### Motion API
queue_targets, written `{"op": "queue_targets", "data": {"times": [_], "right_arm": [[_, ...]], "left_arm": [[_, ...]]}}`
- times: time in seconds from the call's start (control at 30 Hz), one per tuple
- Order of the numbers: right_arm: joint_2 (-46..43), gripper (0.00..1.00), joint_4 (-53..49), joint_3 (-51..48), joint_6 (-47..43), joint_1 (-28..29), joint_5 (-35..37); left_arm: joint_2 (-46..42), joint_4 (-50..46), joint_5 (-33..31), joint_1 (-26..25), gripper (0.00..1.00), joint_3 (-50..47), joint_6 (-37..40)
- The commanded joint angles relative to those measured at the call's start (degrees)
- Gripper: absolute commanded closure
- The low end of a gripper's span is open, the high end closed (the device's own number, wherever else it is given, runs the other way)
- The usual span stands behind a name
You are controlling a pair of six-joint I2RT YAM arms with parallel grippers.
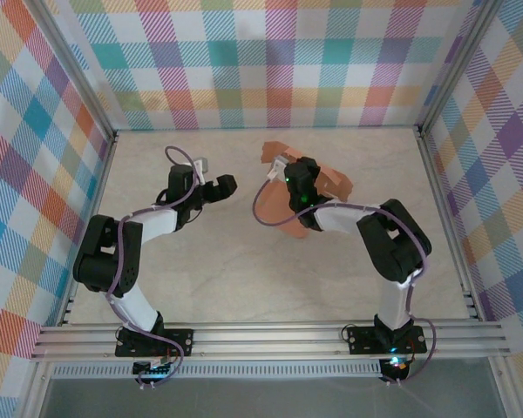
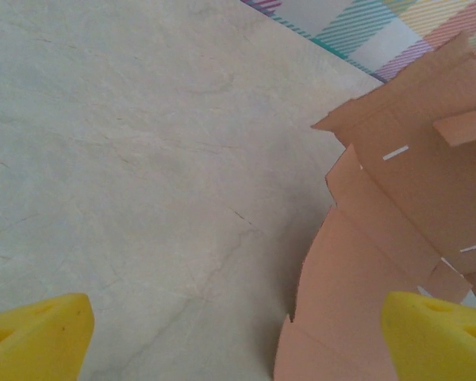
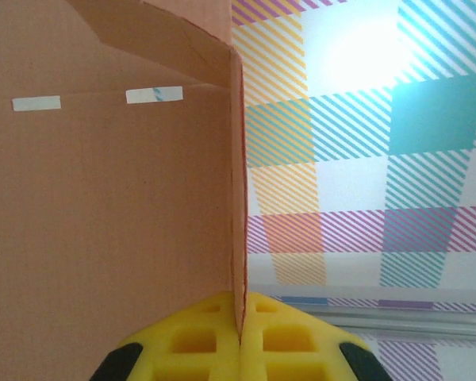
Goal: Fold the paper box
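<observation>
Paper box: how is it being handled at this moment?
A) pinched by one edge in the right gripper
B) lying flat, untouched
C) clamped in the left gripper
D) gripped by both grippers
A: in the right wrist view an edge of the paper box sits pinched in the shut right gripper, while the left gripper stands wide open beside the card.

arms (image 1: 152,225): black-white links | cables (image 1: 255,207): purple | end effector pads (image 3: 198,345): yellow foam
</observation>
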Motion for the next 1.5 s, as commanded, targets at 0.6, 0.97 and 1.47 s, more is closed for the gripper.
{"op": "queue_targets", "data": {"times": [0.6,0.97,1.47], "right_arm": [[-1.3,1.00,-3.7,-4.1,1.6,12.0,-1.4],[1.7,1.00,6.4,-7.2,-2.3,15.1,-4.1],[1.1,1.00,4.2,-8.1,0.3,16.6,-4.0]], "left_arm": [[-1.2,5.6,3.2,10.3,0.05,-6.3,-0.1],[-0.5,5.5,2.8,11.4,0.05,-7.0,0.5],[15.0,-0.5,14.2,10.8,0.49,8.5,-0.4]]}}
